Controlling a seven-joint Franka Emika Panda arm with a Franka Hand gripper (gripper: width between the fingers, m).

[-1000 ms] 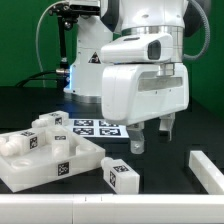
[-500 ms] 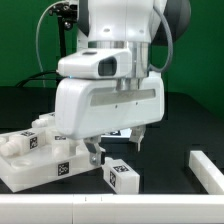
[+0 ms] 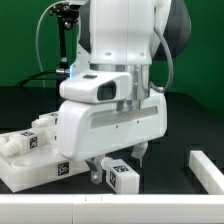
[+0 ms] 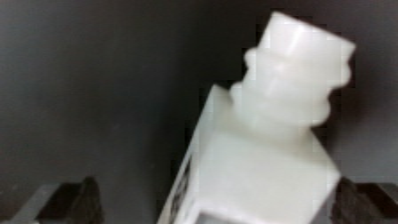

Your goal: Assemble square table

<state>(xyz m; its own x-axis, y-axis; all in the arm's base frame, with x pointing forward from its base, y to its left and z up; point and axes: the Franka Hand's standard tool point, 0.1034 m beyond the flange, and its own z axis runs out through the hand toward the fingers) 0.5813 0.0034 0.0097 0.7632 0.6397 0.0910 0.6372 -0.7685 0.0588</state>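
Apparently early in the build, the fingers (image 3: pixel 94 173) hung spread and empty over a loose leg (image 3: pixel 122 176), none yet visibly fitted to the square panel (image 3: pixel 25 165).

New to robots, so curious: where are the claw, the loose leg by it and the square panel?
claw (image 3: pixel 119 164): exterior view, midway between its fingertips.
loose leg (image 3: pixel 121 177): exterior view, its tagged face.
square panel (image 3: pixel 22 178): exterior view, its front wall.
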